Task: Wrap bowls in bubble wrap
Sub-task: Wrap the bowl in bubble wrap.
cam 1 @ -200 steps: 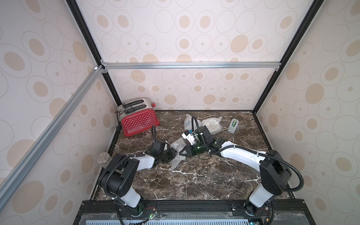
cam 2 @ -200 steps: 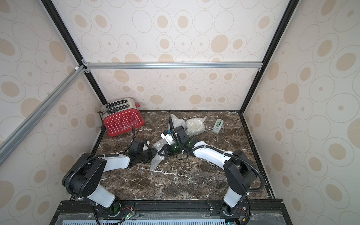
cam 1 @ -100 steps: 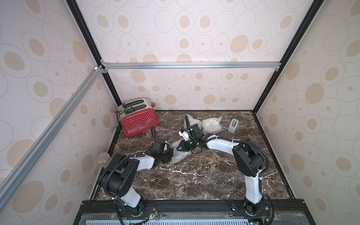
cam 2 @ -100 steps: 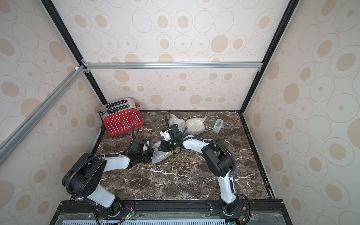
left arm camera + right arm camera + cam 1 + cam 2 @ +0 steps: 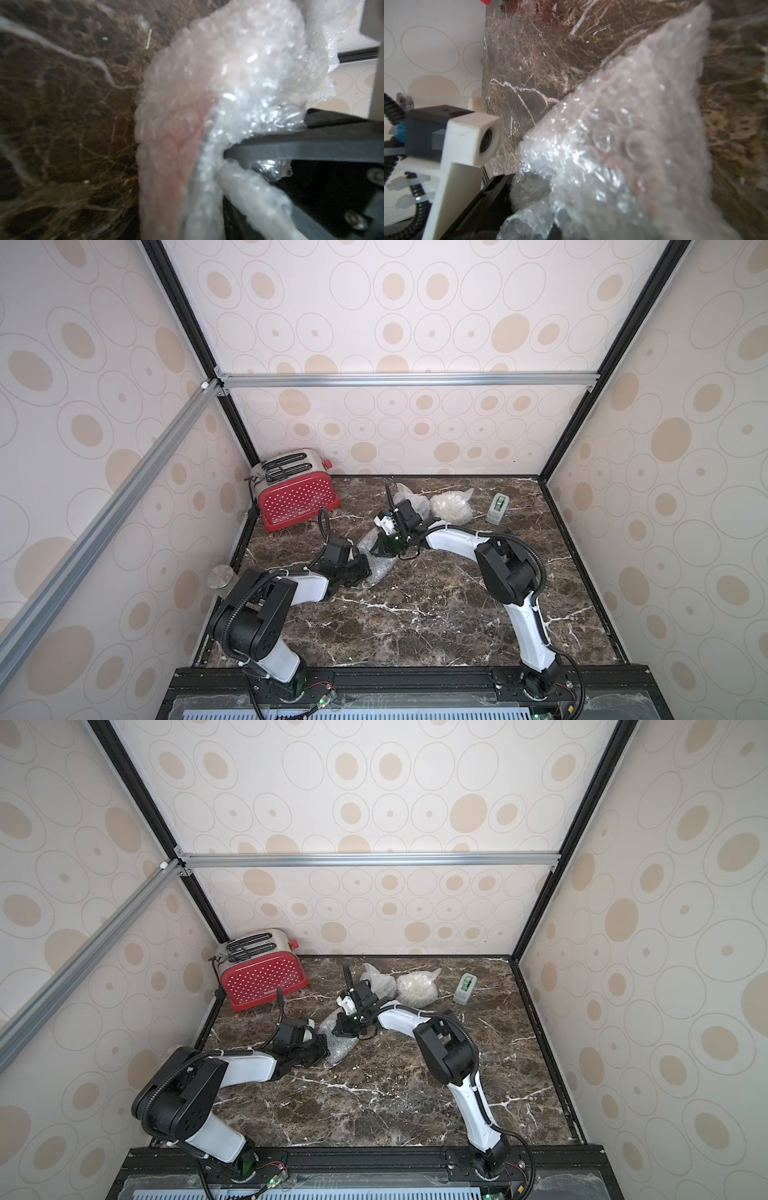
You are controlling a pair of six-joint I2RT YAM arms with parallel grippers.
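One bubble wrap (image 5: 376,570) (image 5: 340,1048) bundle lies left of the table's middle, between both grippers. A pinkish-cream curved shape, seemingly a bowl (image 5: 176,145), shows through the bubble wrap (image 5: 239,83) in the left wrist view. My left gripper (image 5: 365,569) (image 5: 323,1049) is against the bundle's near left end, shut on the wrap. My right gripper (image 5: 380,549) (image 5: 338,1029) reaches in from the back right, shut on a fold of the bubble wrap (image 5: 633,135). Its black finger (image 5: 311,149) pinches the plastic. Two more wrapped bundles (image 5: 411,502) (image 5: 451,506) sit at the back.
A red toaster (image 5: 297,493) stands in the back left corner. A tape dispenser (image 5: 498,509) sits at the back right. A clear jar with a round lid sits by the left wall. The right arm's elbow (image 5: 507,568) hangs over the table's middle right.
My right gripper has moved left and back with the wrap, and its elbow has folded in towards the middle. The bundle is now bunched tighter against the left gripper, which has stayed put.
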